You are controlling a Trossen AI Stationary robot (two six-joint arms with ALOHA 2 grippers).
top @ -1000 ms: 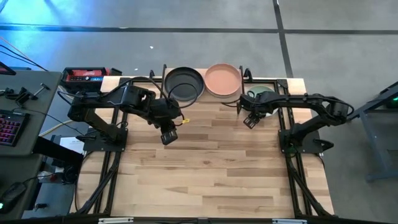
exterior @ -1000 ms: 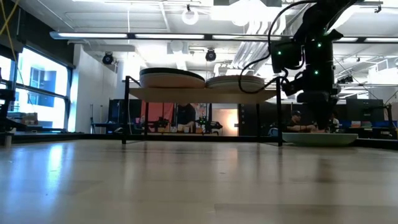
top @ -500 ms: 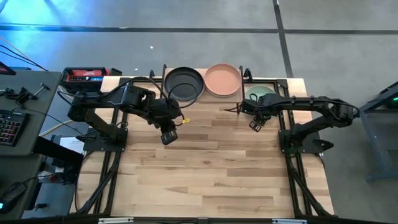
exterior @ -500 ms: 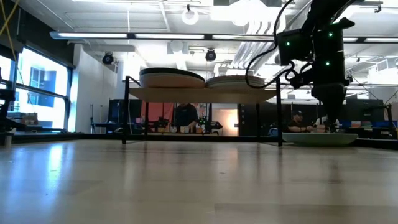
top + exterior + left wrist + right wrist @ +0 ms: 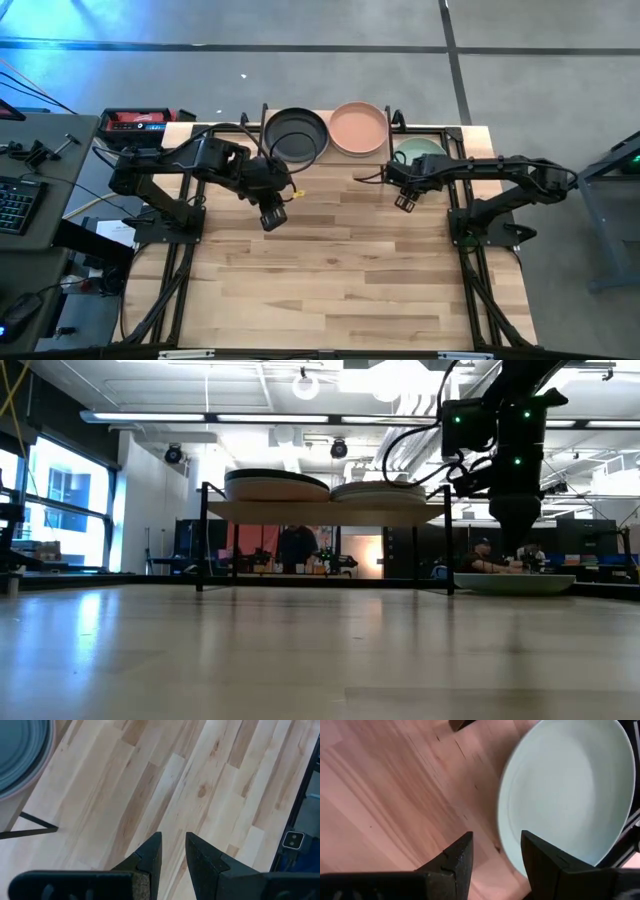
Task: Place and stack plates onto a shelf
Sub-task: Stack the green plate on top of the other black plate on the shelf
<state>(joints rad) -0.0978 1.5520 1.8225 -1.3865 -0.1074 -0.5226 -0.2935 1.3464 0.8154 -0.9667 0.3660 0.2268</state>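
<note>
The shelf (image 5: 325, 510) stands at the table's far edge. A dark grey-blue plate (image 5: 295, 133) and a peach plate (image 5: 358, 128) rest on it side by side. Right of the shelf, a pale green plate (image 5: 420, 150) lies flat on the table. My right gripper (image 5: 495, 855) hangs open just above that plate's near-left rim (image 5: 502, 820), pointing steeply down, and touches nothing. My left gripper (image 5: 173, 850) hovers open and empty over bare tabletop in front of the shelf's left half. The grey-blue plate (image 5: 20, 755) shows at the edge of the left wrist view.
Thin black shelf legs (image 5: 30, 827) stand close to both grippers. A black frame rail (image 5: 455, 150) runs beside the green plate. Wide bare tabletop (image 5: 330, 270) lies toward the near edge. A red device (image 5: 138, 120) sits off the table's left.
My right gripper has rolled at the wrist, risen a little and shifted slightly toward the near edge, staying open over the green plate's rim. The plate has not moved.
</note>
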